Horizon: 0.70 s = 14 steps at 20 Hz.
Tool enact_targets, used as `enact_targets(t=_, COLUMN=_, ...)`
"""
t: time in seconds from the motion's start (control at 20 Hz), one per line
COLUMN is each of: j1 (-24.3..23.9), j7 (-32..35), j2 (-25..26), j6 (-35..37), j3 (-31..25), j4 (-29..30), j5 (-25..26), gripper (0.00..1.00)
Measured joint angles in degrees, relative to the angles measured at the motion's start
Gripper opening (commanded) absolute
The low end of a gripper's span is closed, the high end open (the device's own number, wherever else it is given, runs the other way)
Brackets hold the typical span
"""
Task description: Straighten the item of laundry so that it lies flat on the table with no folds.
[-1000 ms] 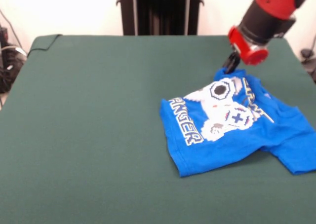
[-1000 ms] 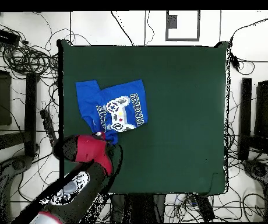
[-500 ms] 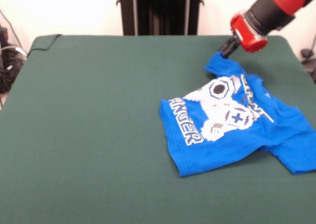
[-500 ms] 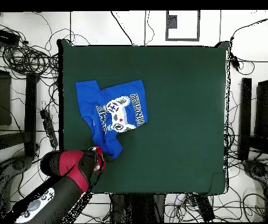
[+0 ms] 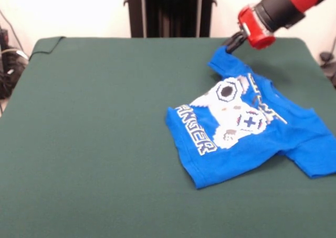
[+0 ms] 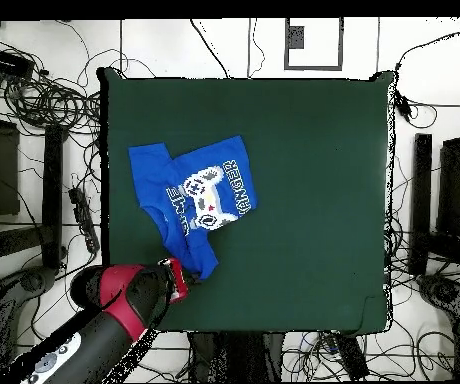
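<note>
Small black pincer (image 5: 230, 46) below a red wrist collar, clamped together on the far corner of the small bright blue short-sleeved T-shirt (image 5: 247, 130), at about one o'clock in the front view. In the overhead view, same pincer (image 6: 191, 277) at about seven o'clock, close to the near edge of the large rectangular table covered in plain dark green cloth (image 6: 304, 180). From that pinched corner, a narrow tongue of blue fabric drawn taut and lifted slightly off the cloth. Beyond it, the rest of the shirt lying on the table toward three o'clock in the front view, white pixel-style game controller print and block lettering facing up. Not flat: one layer folded over another, a sleeve spread out toward four o'clock near the table's edge. Red and black arm slanting away from the pincer toward the top right corner.
</note>
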<state>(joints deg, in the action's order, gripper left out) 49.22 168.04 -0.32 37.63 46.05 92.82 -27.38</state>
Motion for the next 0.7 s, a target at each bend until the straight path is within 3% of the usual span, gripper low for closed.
enact_targets(t=0.7, j1=1.0, j7=0.3, j2=-1.0, j6=0.6, j3=-0.1, j4=4.2, j5=-3.3, gripper=0.00)
